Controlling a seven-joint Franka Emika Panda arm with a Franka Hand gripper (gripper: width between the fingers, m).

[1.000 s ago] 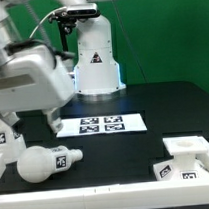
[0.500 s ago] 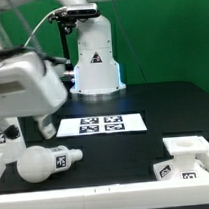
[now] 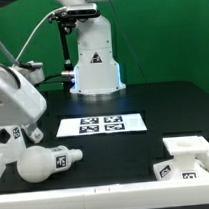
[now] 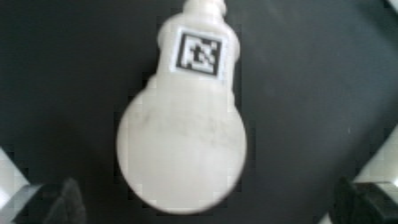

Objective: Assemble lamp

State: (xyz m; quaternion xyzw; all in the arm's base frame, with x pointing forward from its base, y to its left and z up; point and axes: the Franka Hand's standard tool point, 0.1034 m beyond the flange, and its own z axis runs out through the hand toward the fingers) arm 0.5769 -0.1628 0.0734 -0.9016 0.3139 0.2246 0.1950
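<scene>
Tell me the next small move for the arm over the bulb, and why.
Probably lower the tool straight down before closing. In the wrist view its open fingers flank the round head of the bulb without touching it, and the bulb lies roughly centred between them on the table.

A black table [image 3: 157, 101] is seen across the lower part of the exterior view, and its dark surface is also shown in the wrist view. The marker board [image 3: 102, 125] is laid flat near the table's middle. Four printed black tags appear to be carried on it, though the print is blurred. A green backdrop [image 3: 173, 33] is seen behind the table.
</scene>
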